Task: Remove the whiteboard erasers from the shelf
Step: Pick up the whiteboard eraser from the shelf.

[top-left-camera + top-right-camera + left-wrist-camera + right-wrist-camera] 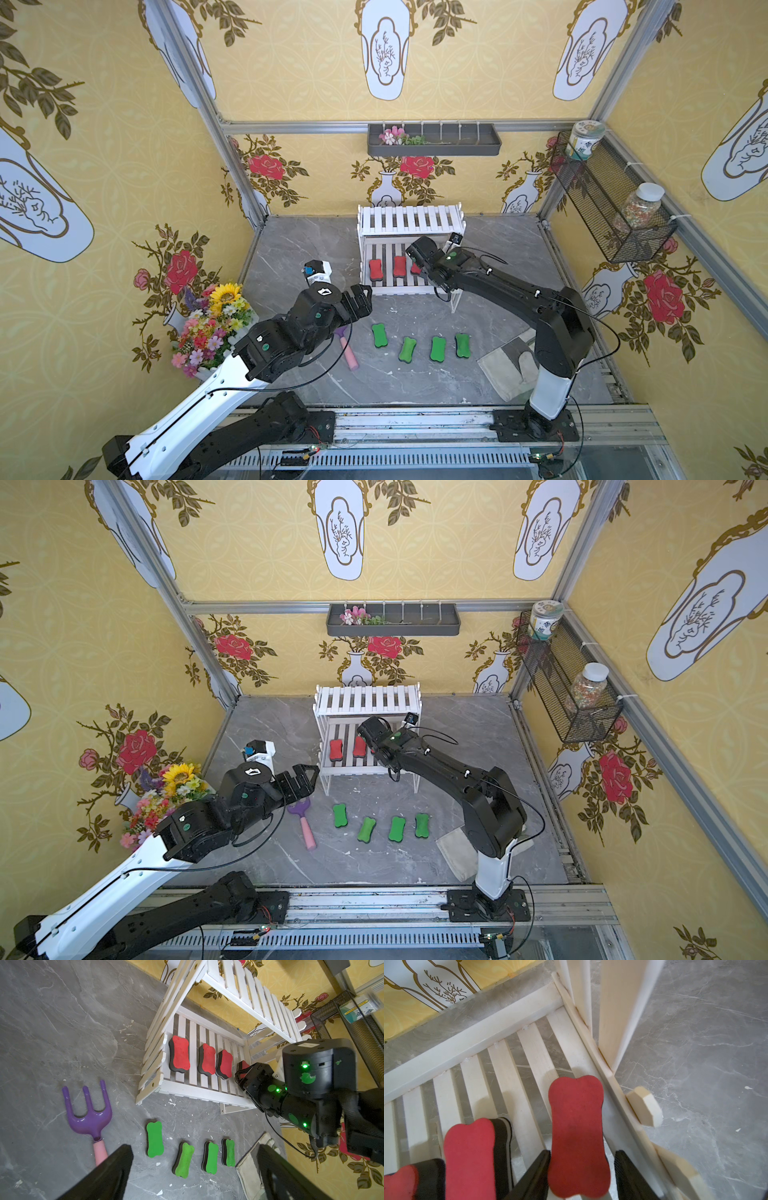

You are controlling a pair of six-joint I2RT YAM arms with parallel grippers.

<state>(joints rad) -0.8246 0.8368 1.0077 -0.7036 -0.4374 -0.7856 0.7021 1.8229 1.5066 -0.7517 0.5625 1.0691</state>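
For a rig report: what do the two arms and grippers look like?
The left arm and right arm have black joints, white lower links, thin black cables, green dot stickers. The left gripper and right gripper have flat black fingers.

- We count four red erasers [179, 1054] and four green erasers [154, 1139], each with a dark underside.
- The shelf [187, 1091] is plain white.
- The bench [62, 1022] is grey with pale marble veins.
- The fork [87, 1118] is purple with a pink handle.
- The walls [291, 75] are yellow, patterned with red roses and white vases.
- The basket [602, 199] is black mesh and the tray [434, 147] is dark grey.
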